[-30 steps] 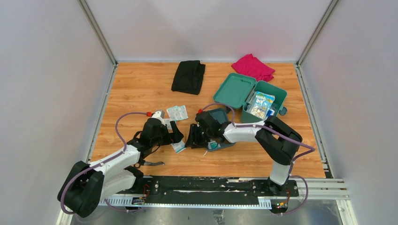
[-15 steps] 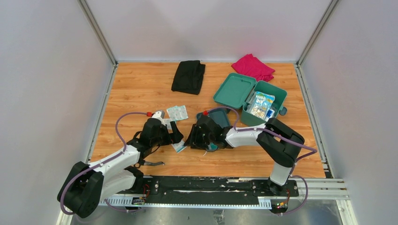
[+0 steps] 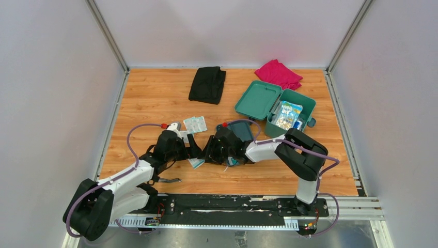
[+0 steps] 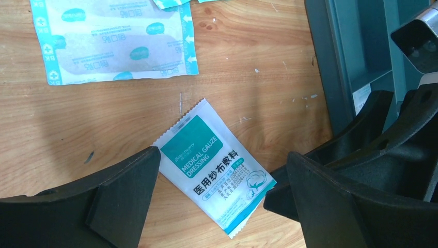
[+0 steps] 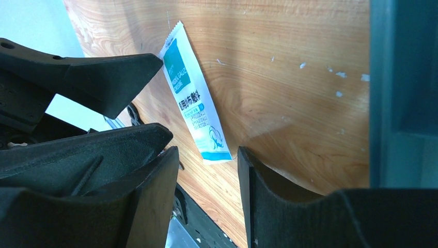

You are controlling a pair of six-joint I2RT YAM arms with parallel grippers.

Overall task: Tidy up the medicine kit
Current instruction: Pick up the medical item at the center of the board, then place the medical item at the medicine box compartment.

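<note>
Slightly skewed, medicine kit [image 3: 306,102] runs near-far, lid [image 3: 257,99] open leftward.

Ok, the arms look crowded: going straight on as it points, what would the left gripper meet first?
Probably the gauze dressing packet on the table, framed by the open left gripper; the right gripper crowds its side.

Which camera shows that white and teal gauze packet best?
The left wrist view: the gauze packet lies flat, label readable. The right wrist view shows it steeply slanted; the top view, only a small sliver.
</note>
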